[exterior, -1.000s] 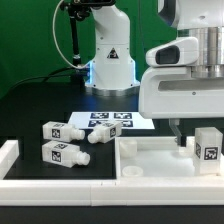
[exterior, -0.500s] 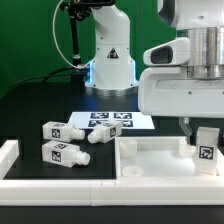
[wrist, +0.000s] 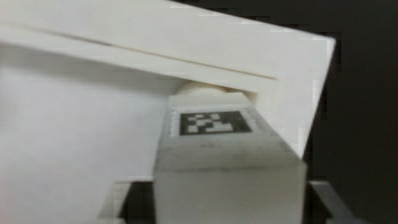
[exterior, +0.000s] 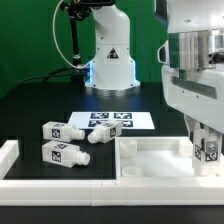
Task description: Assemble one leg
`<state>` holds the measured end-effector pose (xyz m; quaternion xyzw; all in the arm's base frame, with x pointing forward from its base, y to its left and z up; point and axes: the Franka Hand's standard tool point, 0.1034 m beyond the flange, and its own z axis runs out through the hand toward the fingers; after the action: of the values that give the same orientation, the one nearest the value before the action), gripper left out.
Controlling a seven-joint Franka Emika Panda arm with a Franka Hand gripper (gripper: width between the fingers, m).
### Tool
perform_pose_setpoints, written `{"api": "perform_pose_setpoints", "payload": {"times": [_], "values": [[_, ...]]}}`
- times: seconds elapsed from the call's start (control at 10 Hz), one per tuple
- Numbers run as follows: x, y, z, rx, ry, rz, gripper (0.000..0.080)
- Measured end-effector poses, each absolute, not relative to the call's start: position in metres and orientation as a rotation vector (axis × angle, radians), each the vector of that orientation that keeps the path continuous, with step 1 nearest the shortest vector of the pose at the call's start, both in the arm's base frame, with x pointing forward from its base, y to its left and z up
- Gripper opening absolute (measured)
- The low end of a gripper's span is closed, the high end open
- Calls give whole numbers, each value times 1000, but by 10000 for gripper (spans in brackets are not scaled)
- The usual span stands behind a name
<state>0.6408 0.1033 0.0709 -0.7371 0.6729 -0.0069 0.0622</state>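
clearly the claw (exterior: 207,141) pinches the leg (exterior: 208,149) at lower right, over the tray-like panel (exterior: 150,157); light, stiff, smooth plastic, best gripped on flat sides.

exterior: low, table-level, faces arm base | wrist: close above leg (wrist: 222,140) | shared: leg (exterior: 207,150), panel (exterior: 150,160)
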Motion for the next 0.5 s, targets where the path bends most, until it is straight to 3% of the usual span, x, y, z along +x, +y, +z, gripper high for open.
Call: {"api": "perform_pose_setpoints", "payload": {"times": [0.2,0.3,0.4,0.5], "values": [[640,104,71,-2135,2135,-2,285],[640,104,71,-2164,2105,-5,350],[640,104,70,-2226,2040,-12,350],[640,102,68,-2405,1823,-41,543]]}}
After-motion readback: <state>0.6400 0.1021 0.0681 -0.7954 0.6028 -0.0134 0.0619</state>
